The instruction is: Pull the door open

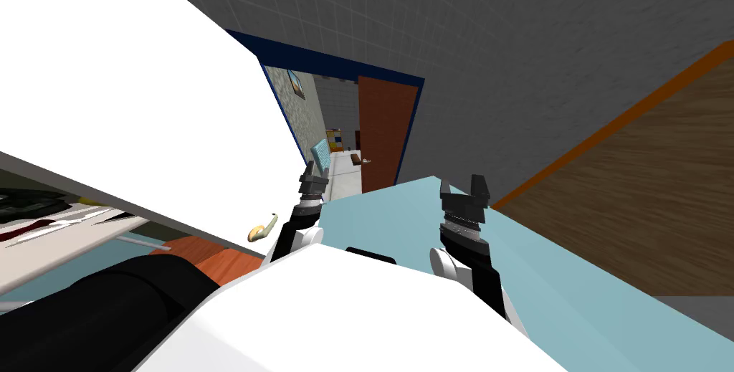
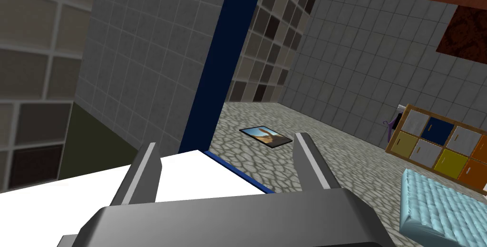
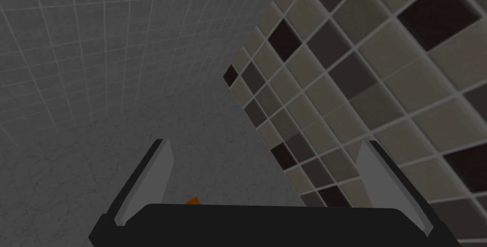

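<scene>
- The left gripper [image 1: 313, 175] [image 2: 226, 142] is released, its two fingers [image 2: 142, 172] standing wide apart with nothing clasped between them.
- It sits at the right edge of the white door [image 1: 143, 102]. In the left wrist view the door's white face [image 2: 190, 177] lies close under and between the fingers; I cannot tell whether they touch it.
- The door fills the left of the head view, swung clear of the dark blue frame [image 1: 337, 65] [image 2: 214, 68], so the gap on its right opens onto a farther room.
- Its curved, brass-coloured handle [image 1: 262, 230] is left of and nearer than the left gripper, apart from it.
- Beyond the opening are a framed picture [image 2: 265, 136], a shelf of coloured boxes [image 2: 442, 144], a quilted light blue cushion [image 2: 437, 201] and a far brown door [image 1: 385, 131].
- The right gripper [image 1: 464, 187] [image 3: 267, 143] is raised to the right, well apart from the door, fingers spread and holding nothing.
</scene>
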Controlling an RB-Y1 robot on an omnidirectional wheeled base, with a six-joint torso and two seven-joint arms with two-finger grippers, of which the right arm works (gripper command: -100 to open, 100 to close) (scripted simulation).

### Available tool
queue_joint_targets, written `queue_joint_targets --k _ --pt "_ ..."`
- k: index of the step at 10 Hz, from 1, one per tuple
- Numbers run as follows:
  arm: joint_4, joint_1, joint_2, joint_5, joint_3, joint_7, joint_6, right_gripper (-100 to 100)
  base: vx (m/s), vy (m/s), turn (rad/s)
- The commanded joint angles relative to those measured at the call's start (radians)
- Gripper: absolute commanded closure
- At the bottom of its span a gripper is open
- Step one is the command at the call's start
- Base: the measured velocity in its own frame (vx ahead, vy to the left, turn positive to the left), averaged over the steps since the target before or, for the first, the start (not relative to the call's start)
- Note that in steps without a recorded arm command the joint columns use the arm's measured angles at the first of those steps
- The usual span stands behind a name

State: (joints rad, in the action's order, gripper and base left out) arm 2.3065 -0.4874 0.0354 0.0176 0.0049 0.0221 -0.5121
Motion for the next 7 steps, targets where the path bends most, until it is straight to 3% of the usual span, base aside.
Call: queue_joint_targets --k 1,7 --pt "-0.028 0.011 -0.008 -0.002 -0.004 -0.001 -0.005 -100 0.04 0.012 0.093" --pt "-0.166 0.064 -0.04 -0.009 -0.024 -0.007 -0.031 -100 0.087 0.011 0.097"
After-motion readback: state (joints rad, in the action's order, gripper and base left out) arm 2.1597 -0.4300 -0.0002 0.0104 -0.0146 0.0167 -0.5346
